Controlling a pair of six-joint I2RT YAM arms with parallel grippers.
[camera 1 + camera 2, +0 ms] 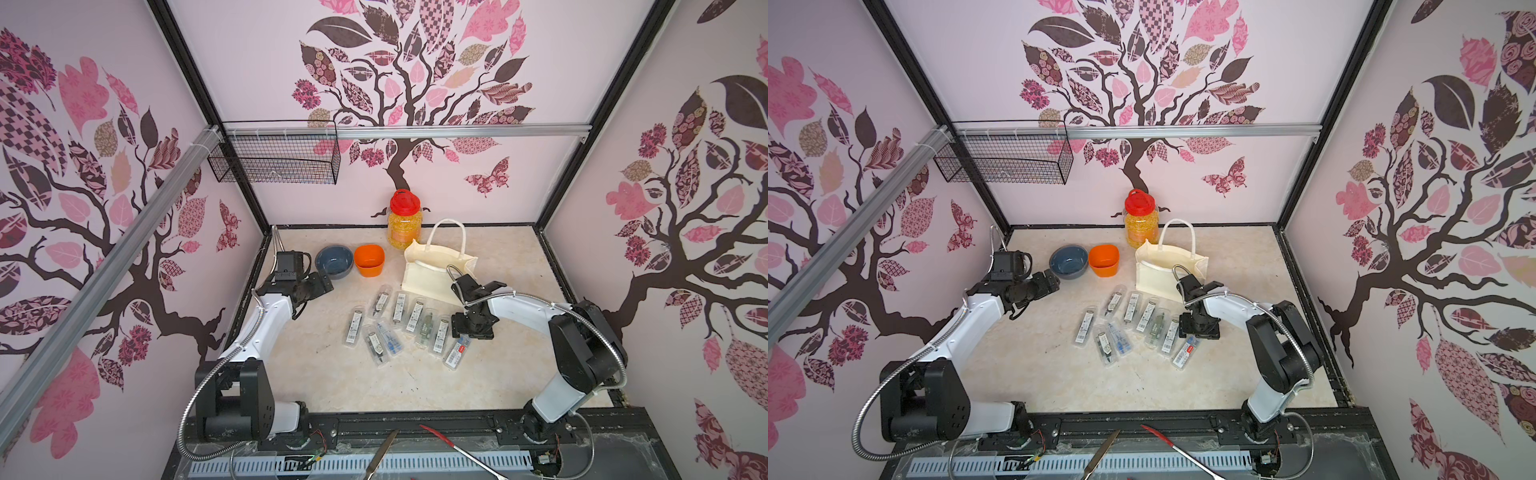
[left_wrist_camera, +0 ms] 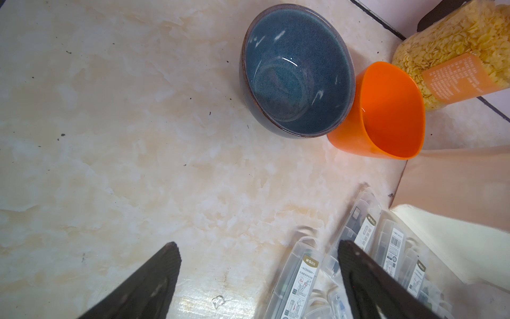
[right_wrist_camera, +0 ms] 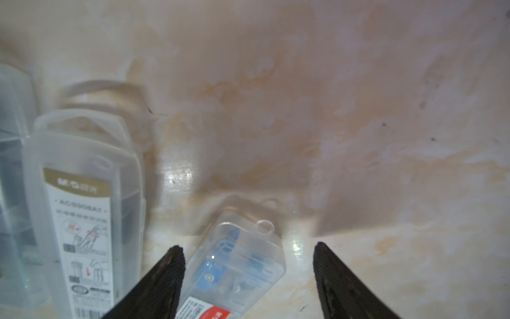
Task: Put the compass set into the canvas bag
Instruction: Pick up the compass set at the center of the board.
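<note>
Several compass sets in clear plastic cases (image 1: 399,324) lie spread across the middle of the table. The one furthest right has a red label and blue parts (image 1: 457,353) (image 1: 1185,353) (image 3: 234,265). My right gripper (image 1: 473,326) (image 1: 1198,326) (image 3: 248,246) hangs low over its far end, open. That case lies between the fingers, close to one finger and well apart from the other. The cream canvas bag (image 1: 432,270) (image 1: 1163,270) (image 2: 441,237) stands upright behind it with its mouth open. My left gripper (image 1: 316,286) (image 1: 1050,284) (image 2: 258,244) is open over bare table near the bowl.
A blue bowl (image 1: 333,262) (image 2: 295,71) and an orange square cup (image 1: 368,259) (image 2: 386,110) stand left of the bag. A red-lidded jar of yellow flakes (image 1: 404,220) stands at the back wall. A wire basket (image 1: 274,158) hangs up on the back rail.
</note>
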